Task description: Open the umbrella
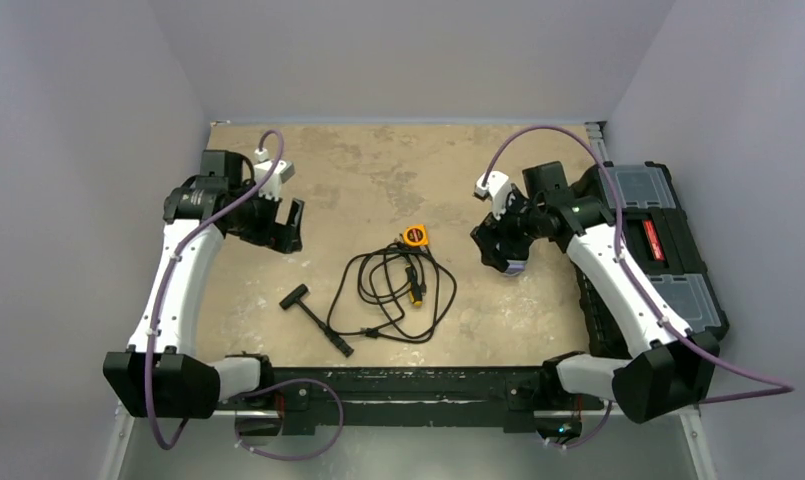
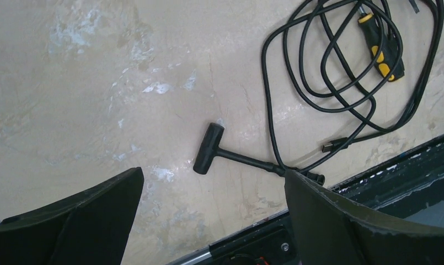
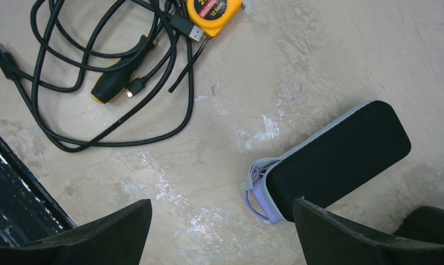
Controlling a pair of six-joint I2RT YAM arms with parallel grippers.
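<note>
Black umbrella [image 3: 335, 157], diagonal, lavender end lower-left.

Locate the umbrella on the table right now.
Right side of the table: the folded umbrella lies flat just under the open right hand, to the right of the coiled black cable. It is clearest in the right wrist view.

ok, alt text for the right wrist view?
A folded umbrella, black with a lavender edge and strap, lies on a beige table just ahead of the open right end effector, whose two black fingers frame the bottom. At upper left sit a coiled black cable, a yellow-and-black screwdriver and a yellow tape measure.
</note>
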